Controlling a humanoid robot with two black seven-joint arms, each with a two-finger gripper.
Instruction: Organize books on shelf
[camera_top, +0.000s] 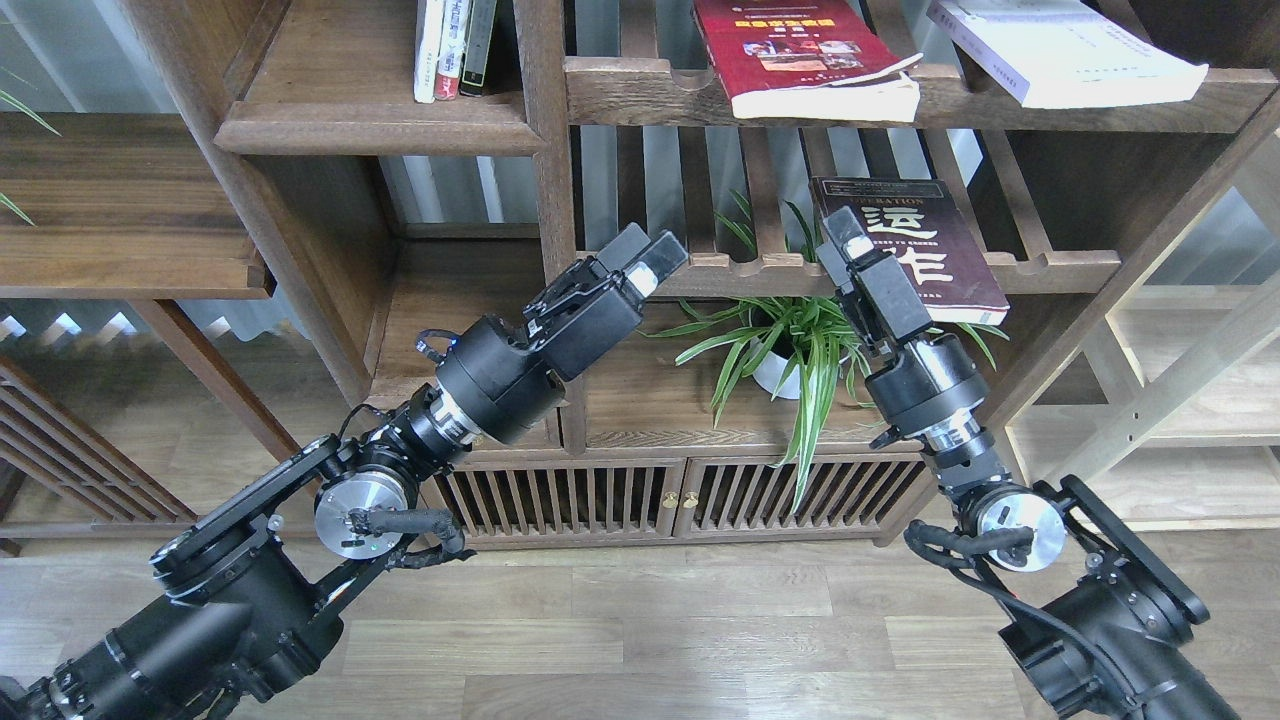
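Observation:
Three books lie on slatted racks. The glossy red book (800, 55) rests on the upper rack, with the pale white book (1060, 50) to its right. The maroon-brown book (935, 250) with white characters lies on the lower rack. The shelf (370, 125), a solid dark board with a rounded front edge, is at the upper left. My left gripper (652, 257) hovers in front of the lower rack's left end, fingers open and empty. My right gripper (848, 235) stands just in front of the maroon-brown book's left edge, fingers open, and nothing shows between them.
Three slim books (455, 45) stand upright at the shelf's right end. A potted green plant (790, 350) sits under the lower rack, between my arms. Below are a slatted cabinet (680, 495) and wooden floor. A vertical post (550, 200) separates shelf and racks.

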